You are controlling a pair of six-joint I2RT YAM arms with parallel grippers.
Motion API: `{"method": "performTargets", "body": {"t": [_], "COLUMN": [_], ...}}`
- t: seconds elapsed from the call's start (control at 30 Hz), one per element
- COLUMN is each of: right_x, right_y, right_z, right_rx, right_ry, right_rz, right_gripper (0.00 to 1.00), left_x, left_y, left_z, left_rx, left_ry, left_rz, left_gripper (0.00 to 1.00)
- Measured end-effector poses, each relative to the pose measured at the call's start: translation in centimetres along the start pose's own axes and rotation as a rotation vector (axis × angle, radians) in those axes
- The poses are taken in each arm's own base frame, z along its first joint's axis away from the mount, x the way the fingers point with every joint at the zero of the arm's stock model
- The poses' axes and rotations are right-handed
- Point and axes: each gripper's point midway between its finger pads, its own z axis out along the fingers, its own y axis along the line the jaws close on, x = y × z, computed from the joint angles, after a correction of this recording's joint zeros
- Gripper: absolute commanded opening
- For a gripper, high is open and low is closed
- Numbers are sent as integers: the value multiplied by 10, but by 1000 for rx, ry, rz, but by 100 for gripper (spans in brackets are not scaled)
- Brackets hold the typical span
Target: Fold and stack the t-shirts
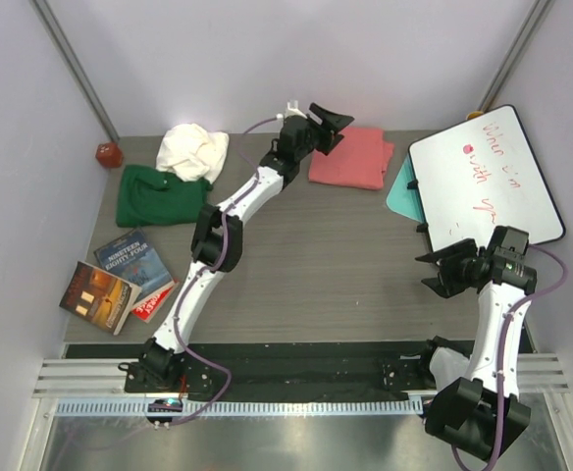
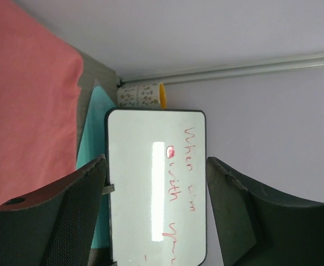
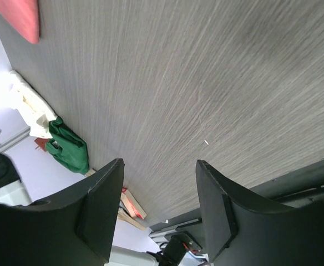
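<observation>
Grey table (image 1: 316,265) bears folded coral shirt (image 1: 350,157); left hand (image 1: 334,129), right hand (image 1: 432,273) spread empty.

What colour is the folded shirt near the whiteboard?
The folded shirt is coral pink, best seen in the top external view.

what the table (image 1: 306,255) holds

grey wood-grain table: crumpled white t-shirt (image 1: 193,150) touching a dark green t-shirt (image 1: 159,198) far left, folded coral-pink t-shirt (image 1: 348,157) far centre, whiteboard (image 1: 488,177) over a teal sheet (image 1: 400,193) right, books (image 1: 120,280) near left.
</observation>
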Motion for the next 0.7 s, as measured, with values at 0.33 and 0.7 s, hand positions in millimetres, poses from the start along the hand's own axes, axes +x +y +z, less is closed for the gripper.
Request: {"method": "performTargets", "body": {"t": [0.33,0.7], "right_x": [-10,-75], "right_y": [9,67], "right_z": [-3,6], "right_rx": [2,93], "right_ry": [-7,-68], "right_rz": [-92,-342], "right_gripper": [61,59], "left_x": [43,77], "left_y": [37,87], "left_z": [-3,-71], "left_rx": [-4,-154], "left_ry": [137,352], "left_rz": [-28,-119], "left_gripper": [71,65]}}
